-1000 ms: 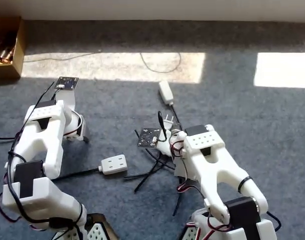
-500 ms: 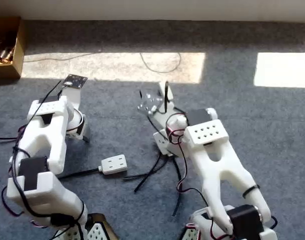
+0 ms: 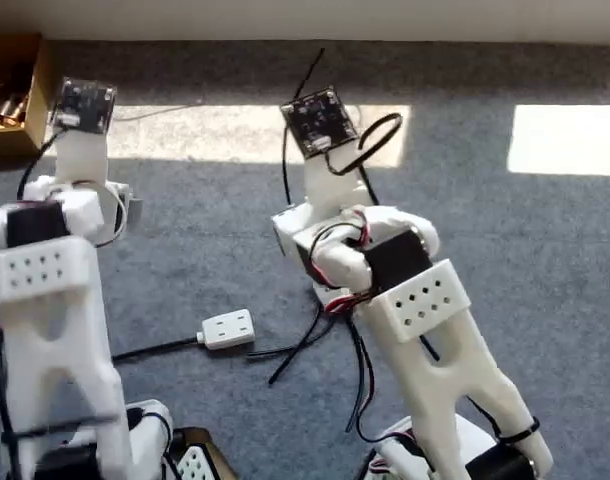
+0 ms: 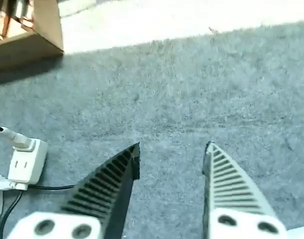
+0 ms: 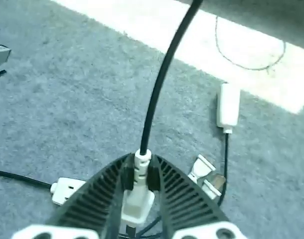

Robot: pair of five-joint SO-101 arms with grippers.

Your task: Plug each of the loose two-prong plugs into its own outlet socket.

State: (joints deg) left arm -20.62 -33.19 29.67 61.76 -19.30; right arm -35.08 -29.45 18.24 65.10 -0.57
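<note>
Plug [image 5: 137, 199] pinched in right fingers [image 5: 99, 191], per right wrist | left fingers [image 4: 107, 184] spread, empty | second plug [image 5: 207, 177] loose

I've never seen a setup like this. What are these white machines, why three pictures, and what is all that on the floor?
Those are two small robot arms, the left arm and the right arm, each ending in a two-fingered gripper. The wide picture comes from a fixed camera above. The other two come from a camera on each arm's wrist, looking past its fingers. Underneath is grey carpet. On it lie a white outlet block, black cords and a loose plug with two prongs. The left gripper is open and empty. The right gripper is shut on a white plug, whose black cord rises from it.
</note>
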